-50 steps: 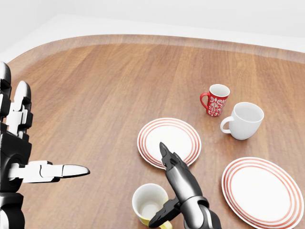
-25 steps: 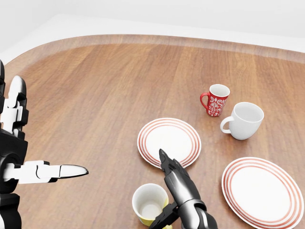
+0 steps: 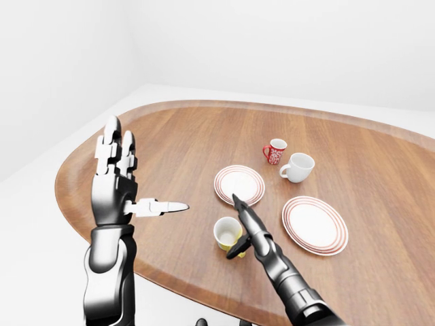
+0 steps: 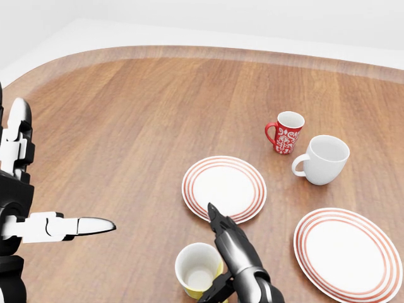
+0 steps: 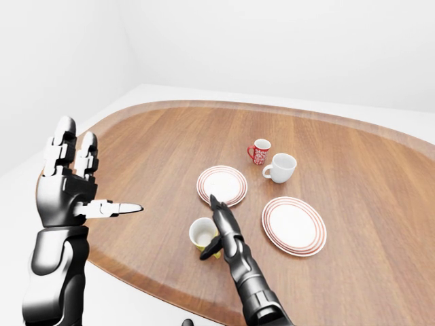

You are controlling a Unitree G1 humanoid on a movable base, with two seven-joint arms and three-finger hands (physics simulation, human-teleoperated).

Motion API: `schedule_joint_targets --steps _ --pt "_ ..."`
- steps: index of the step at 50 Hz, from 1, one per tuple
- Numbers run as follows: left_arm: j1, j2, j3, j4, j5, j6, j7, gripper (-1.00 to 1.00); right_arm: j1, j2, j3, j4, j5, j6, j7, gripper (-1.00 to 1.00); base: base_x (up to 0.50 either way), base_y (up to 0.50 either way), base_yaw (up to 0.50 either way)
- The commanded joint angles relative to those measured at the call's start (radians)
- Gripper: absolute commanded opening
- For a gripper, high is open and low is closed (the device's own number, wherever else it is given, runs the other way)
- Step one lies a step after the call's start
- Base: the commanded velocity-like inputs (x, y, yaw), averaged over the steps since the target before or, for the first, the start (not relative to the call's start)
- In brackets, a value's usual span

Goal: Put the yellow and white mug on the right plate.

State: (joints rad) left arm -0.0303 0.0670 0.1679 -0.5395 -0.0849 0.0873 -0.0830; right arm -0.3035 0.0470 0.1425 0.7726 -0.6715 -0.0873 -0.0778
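The yellow and white mug (image 4: 197,270) stands upright on the wooden table (image 4: 126,139), at the bottom of the head view, below the left plate (image 4: 224,188). The right plate (image 4: 348,252), white with red rings, lies to the mug's right and holds nothing. My right hand (image 5: 207,227) is open, its fingers (image 4: 221,228) stretched straight along the mug's right side and its thumb bent by the mug's lower right. The fingers do not close round the mug. My left hand (image 3: 146,173) is open and raised over the table's left part, holding nothing.
A red patterned mug (image 4: 287,132) and a larger white mug (image 4: 327,159) stand above the right plate in the head view. The table's curved edge (image 3: 81,224) runs close below my left hand.
My right hand has drawn back slightly toward the bottom of the head view, still beside the mug. My left hand has drifted a little left. The mug has not moved.
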Motion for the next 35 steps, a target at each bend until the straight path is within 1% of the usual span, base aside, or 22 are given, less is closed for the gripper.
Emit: schedule_joint_targets --steps 1,6,14,15,16,17,18,19,20,23,27,35 --pt "0.0 0.0 0.0 -0.001 0.002 0.0 -0.001 1.0 0.025 0.004 0.006 -0.045 0.006 0.0 0.03 1.0 0.0 0.0 0.0" --pt "0.001 0.0 0.001 -0.003 0.002 0.0 0.0 1.0 0.02 0.003 0.009 -0.018 0.005 0.0 0.024 1.0 0.0 0.0 0.0" --pt "0.004 -0.003 -0.004 0.002 0.002 0.0 -0.002 1.0 -0.04 0.001 0.001 0.132 -0.006 0.0 -0.032 1.0 0.0 0.0 0.0" --pt "0.003 -0.003 -0.004 -0.002 0.002 0.0 -0.001 1.0 -0.051 0.0 0.0 0.154 -0.006 0.0 -0.041 0.88 0.0 0.0 0.0" --pt "0.003 -0.003 -0.004 -0.003 0.002 0.0 -0.001 1.0 -0.056 0.0 -0.001 0.165 -0.006 0.0 -0.044 0.88 0.0 0.0 0.0" --pt "0.002 -0.003 -0.004 -0.001 0.002 0.0 -0.002 1.0 -0.07 0.0 -0.004 0.196 -0.006 0.0 -0.056 0.27 0.0 0.0 0.0" --pt "0.002 -0.003 -0.004 0.002 0.002 0.0 -0.002 1.0 -0.078 -0.001 -0.006 0.212 -0.006 0.0 -0.062 -0.14 0.0 0.0 0.0" --pt "0.002 -0.002 -0.003 -0.001 0.001 0.0 -0.002 1.0 -0.082 -0.001 -0.007 0.223 -0.006 0.0 -0.066 -0.76 0.0 0.0 0.0" --pt "0.002 -0.002 -0.003 -0.005 0.001 0.0 -0.001 1.0 -0.088 -0.001 -0.008 0.239 -0.006 0.0 -0.072 -1.0 0.0 0.0 0.0" --pt "0.005 -0.003 -0.005 -0.006 0.001 0.0 -0.002 1.0 -0.106 -0.003 -0.013 0.285 -0.01 0.0 -0.093 -1.0 0.0 0.0 0.0" --pt "0.004 -0.003 -0.005 -0.004 0.002 0.0 -0.002 1.0 -0.094 -0.003 -0.015 0.254 -0.011 0.0 -0.082 -1.0 0.0 0.0 0.0" --pt "0.005 -0.004 -0.006 -0.005 0.002 0.0 -0.003 1.0 -0.016 -0.009 -0.015 0.051 -0.001 0.0 -0.013 -1.0 0.0 0.0 0.0"
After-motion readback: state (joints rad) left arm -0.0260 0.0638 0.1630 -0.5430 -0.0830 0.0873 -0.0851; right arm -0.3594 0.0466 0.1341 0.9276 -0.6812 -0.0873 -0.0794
